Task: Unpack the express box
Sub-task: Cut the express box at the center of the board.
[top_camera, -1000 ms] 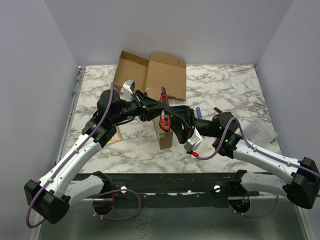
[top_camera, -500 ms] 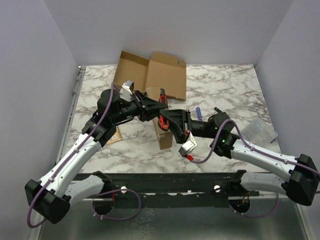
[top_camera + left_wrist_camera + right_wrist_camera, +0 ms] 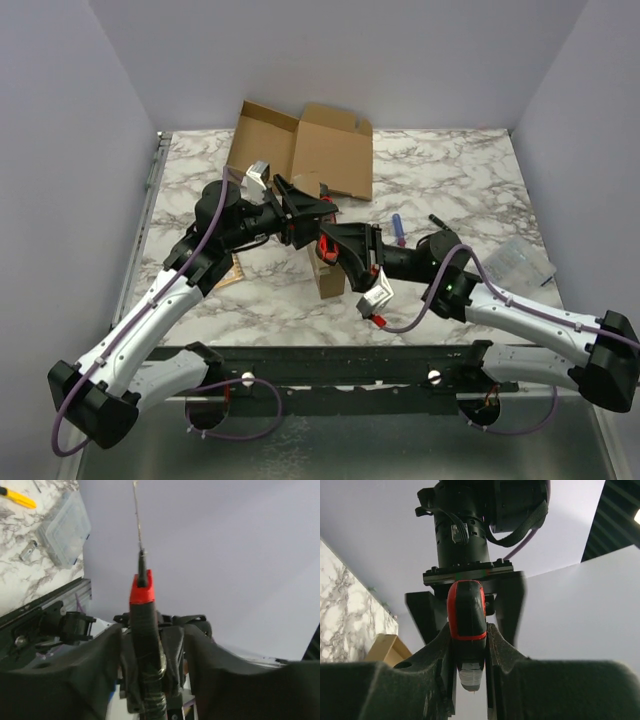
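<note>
While the red-and-black tool [image 3: 466, 612] (seemingly a cutter) is held above the express box [image 3: 326, 282], which sits just below the fingers, the right gripper [image 3: 468, 645] is clamped on it. The left gripper [image 3: 150, 645] is letting go. Release was best delayed until the hold was firm.

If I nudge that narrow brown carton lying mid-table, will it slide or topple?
Likely slides: the carton rests on a long side. Pushed low, it may skid; it looks like light cardboard on a smooth marble table.
</note>
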Controlling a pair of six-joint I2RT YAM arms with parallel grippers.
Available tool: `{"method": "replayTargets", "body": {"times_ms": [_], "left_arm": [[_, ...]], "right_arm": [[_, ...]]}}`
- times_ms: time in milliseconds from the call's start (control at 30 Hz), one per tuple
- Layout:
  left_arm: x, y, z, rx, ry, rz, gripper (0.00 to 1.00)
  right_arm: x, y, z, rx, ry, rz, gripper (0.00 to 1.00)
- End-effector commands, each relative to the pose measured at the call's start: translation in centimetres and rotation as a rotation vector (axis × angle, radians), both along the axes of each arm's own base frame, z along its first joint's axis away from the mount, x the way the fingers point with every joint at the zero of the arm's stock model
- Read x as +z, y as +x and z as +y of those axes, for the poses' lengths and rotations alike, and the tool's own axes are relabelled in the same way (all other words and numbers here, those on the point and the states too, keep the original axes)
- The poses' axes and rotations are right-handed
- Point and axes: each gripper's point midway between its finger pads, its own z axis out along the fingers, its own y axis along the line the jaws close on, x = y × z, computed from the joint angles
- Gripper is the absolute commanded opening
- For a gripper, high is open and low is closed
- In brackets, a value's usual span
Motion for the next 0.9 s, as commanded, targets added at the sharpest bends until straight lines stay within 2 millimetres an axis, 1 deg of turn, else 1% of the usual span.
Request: {"method": "replayTargets", "body": {"times_ms": [0, 67, 100, 167, 233, 300, 367, 400, 433, 500, 667, 700, 767, 867], "left_arm": [[-0.8, 0.7, 0.9, 0.078, 0.065, -0.065, 0.72], [-0.4, 1.5, 1.9, 0.145, 0.128, -0.158, 0.87], [-0.2, 1.9, 2.6, 0.187, 0.165, -0.205, 0.92], [-0.1, 2.9, 4.0, 0.272, 0.253, -0.281, 0.98], [-0.5, 3.8, 5.3, 0.335, 0.347, -0.335, 0.99], [-0.9, 4.5, 6.4, 0.371, 0.441, -0.392, 0.99], [-1.5, 5.0, 7.5, 0.402, 0.528, -0.439, 0.99], [-2.0, 5.2, 7.9, 0.407, 0.566, -0.456, 0.99], [-2.5, 5.3, 8.0, 0.399, 0.593, -0.471, 0.99], [-3.6, 5.4, 7.7, 0.351, 0.651, -0.507, 0.99], [-6.4, 6.0, 7.3, 0.265, 0.761, -0.532, 0.99], [-7.1, 6.2, 7.0, 0.242, 0.779, -0.536, 0.99], [-8.4, 6.6, 6.4, 0.196, 0.801, -0.527, 0.99], [-10.8, 7.5, 5.8, 0.164, 0.832, -0.449, 0.99]], "right_arm": [[1.1, 0.3, -0.4, -0.025, 0.108, 0.197, 0.0], [1.7, 0.8, -1.3, -0.057, 0.168, 0.37, 0.0], [1.9, 1.3, -2.0, -0.084, 0.204, 0.437, 0.0], [2.1, 2.3, -3.5, -0.142, 0.289, 0.57, 0.0], [2.6, 3.8, -5.5, -0.221, 0.413, 0.708, 0.0], [2.6, 6.0, -8.0, -0.35, 0.569, 0.861, 0.0], [2.0, 7.7, -10.3, -0.497, 0.672, 0.999, 0.0], [1.9, 8.4, -11.4, -0.56, 0.729, 1.04, 0.0], [1.3, 8.9, -12.2, -0.626, 0.755, 1.065, 0.0], [-0.2, 9.1, -12.2, -0.707, 0.674, 1.108, 0.0], [-3.9, 8.9, -11.9, -0.807, 0.53, 1.268, 0.01], [-4.2, 8.8, -11.8, -0.797, 0.512, 1.291, 0.01], [-4.1, 8.1, -11.3, -0.742, 0.493, 1.329, 0.01], [-3.7, 6.9, -9.9, -0.658, 0.448, 1.392, 0.0]]}}
